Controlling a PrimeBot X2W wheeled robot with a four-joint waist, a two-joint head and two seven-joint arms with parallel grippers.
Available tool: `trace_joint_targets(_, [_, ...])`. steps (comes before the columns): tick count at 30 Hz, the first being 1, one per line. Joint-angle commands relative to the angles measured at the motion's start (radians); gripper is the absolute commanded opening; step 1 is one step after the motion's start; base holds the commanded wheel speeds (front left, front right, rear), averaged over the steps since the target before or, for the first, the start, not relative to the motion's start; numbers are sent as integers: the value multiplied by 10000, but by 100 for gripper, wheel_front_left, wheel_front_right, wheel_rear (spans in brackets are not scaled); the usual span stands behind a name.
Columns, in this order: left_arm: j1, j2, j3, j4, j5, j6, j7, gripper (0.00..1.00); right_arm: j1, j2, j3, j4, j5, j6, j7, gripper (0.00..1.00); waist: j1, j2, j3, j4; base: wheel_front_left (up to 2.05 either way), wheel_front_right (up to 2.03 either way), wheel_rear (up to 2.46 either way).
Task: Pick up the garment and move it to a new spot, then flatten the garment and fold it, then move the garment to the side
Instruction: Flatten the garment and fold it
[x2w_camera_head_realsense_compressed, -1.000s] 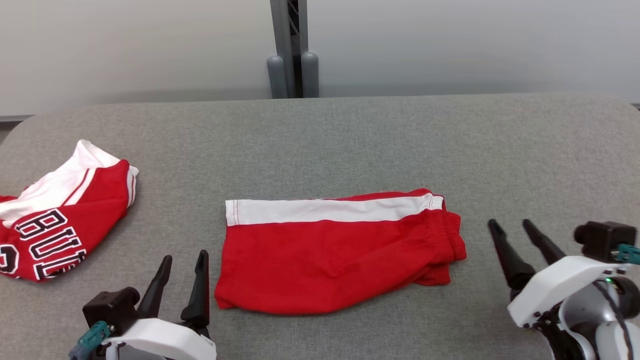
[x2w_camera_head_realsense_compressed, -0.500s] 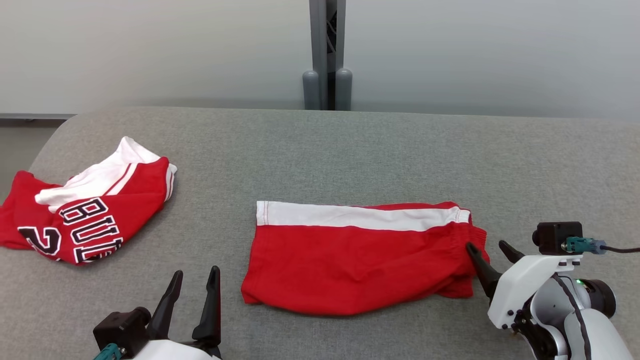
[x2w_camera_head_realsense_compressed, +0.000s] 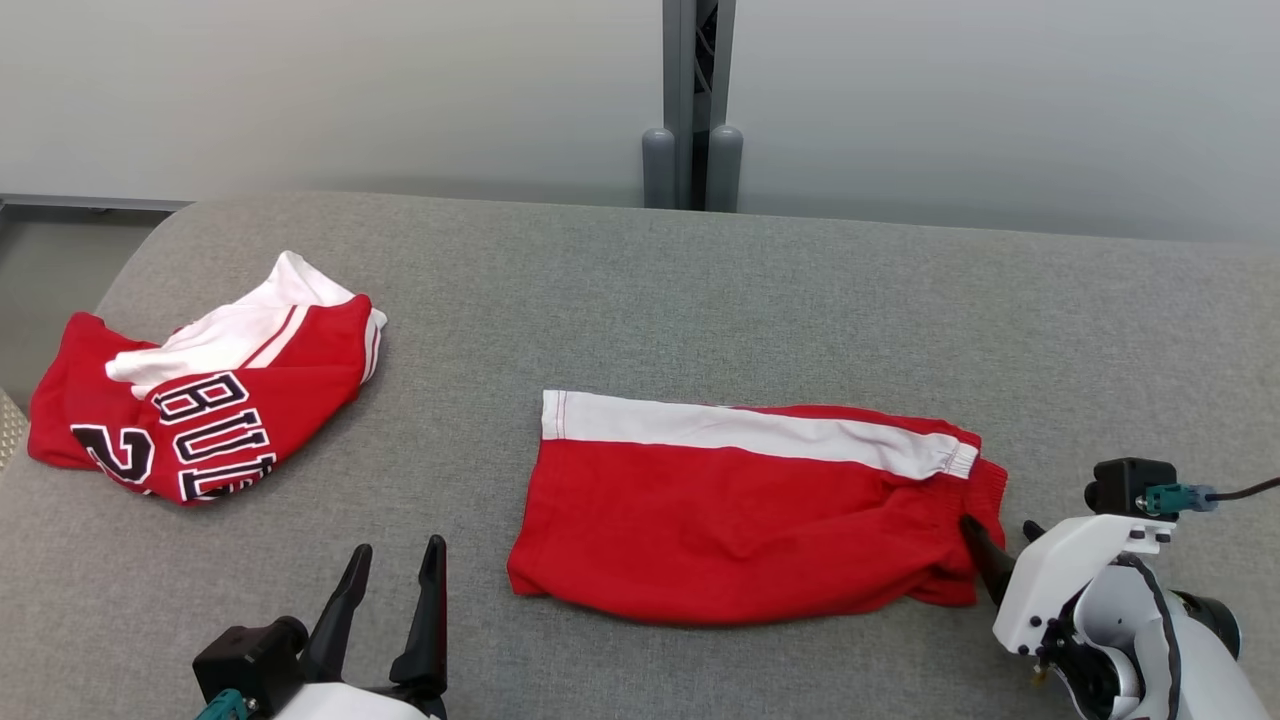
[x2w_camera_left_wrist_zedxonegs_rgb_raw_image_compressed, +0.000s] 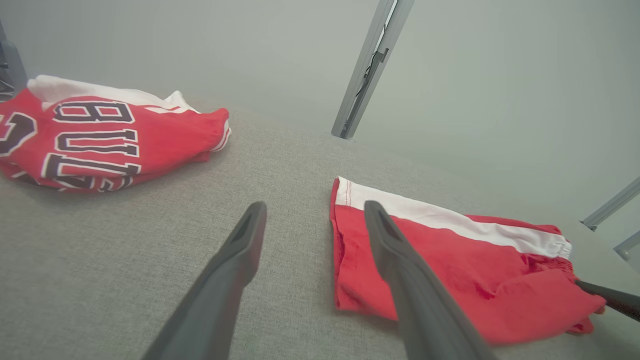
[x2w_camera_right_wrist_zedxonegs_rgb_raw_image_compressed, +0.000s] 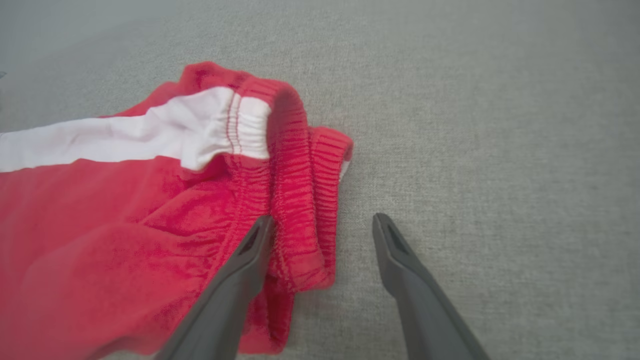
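Right wrist view:

- **Right gripper** (x2w_camera_right_wrist_zedxonegs_rgb_raw_image_compressed: 322, 219): jaws spread and holding nothing. One finger lies over the elastic waistband of the red shorts (x2w_camera_right_wrist_zedxonegs_rgb_raw_image_compressed: 125, 215), the other over bare grey table covering (x2w_camera_right_wrist_zedxonegs_rgb_raw_image_compressed: 500, 150), so the waistband's end edge sits between them. Whether either fingertip touches the cloth cannot be told.
- **Red shorts**: folded, with a white side stripe. They lie flat, lengthwise across the middle of the table. In the head view the shorts (x2w_camera_head_realsense_compressed: 740, 510) have the waistband end at the right gripper (x2w_camera_head_realsense_compressed: 1000, 525) and the leg hem toward the robot's left.

Left wrist view:

- **Left gripper** (x2w_camera_left_wrist_zedxonegs_rgb_raw_image_compressed: 315, 205): jaws spread and empty, pointing past the hem end of the shorts (x2w_camera_left_wrist_zedxonegs_rgb_raw_image_compressed: 450, 255). In the head view the left gripper (x2w_camera_head_realsense_compressed: 398, 546) is near the shorts' lower hem corner but apart from it.

Also present:

- **Red jersey** (x2w_camera_head_realsense_compressed: 220, 400): red and white with dark lettering, crumpled at the table's far left, well apart from the shorts.
- **Grey post** (x2w_camera_head_realsense_compressed: 692, 100): stands behind the table's (x2w_camera_head_realsense_compressed: 700, 300) far edge.
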Motion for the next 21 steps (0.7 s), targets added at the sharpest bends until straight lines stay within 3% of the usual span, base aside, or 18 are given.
trace_joint_targets(1, [59, 28, -8, 40, 44, -12, 5, 100, -184, -35, -86, 404, 273, 1, -65, 100, 0, -1, 10, 53, 0, 0, 0])
trace_joint_targets(11, [21, 60, -59, 90, 14, -15, 33, 100, -532, -12, 648, 1501, 1718, 1, -286, 100, 0, -1, 47, 175, 0, 0, 0])
trace_joint_targets(12, [16, 65, -60, 93, 14, -6, 37, 100, -572, -6, 743, 1578, 1791, 1, -322, 87, 0, -1, 51, 172, 0, 0, 0])
trace_joint_targets(13, [10, 68, -61, 90, 14, 4, 40, 100, -626, -4, 813, 1653, 1863, 1, -385, 58, 0, -1, 59, 168, 0, 0, 0])
trace_joint_targets(15, [-14, 76, -61, 84, 17, 6, 37, 100, -762, -8, 912, 1781, 1939, 1, -523, 36, 0, -1, 69, 154, 0, 0, 0])
trace_joint_targets(17, [-42, 75, -70, 78, 23, 9, 37, 100, -911, -15, 979, 1873, 2018, 1, -646, 4, 0, -1, 65, 134, 0, 0, 0])
trace_joint_targets(18, [-59, 69, -81, 71, 25, 6, 38, 100, -979, -49, 999, 1916, 2062, 1, -685, 0, 0, -1, 67, 122, 0, 0, 0])
trace_joint_targets(21, [-80, 54, -101, 61, 23, 0, 38, 100, -1152, -182, 1042, 1956, 2298, 1, -753, 0, 0, -1, 67, 66, 0, 0, 0])
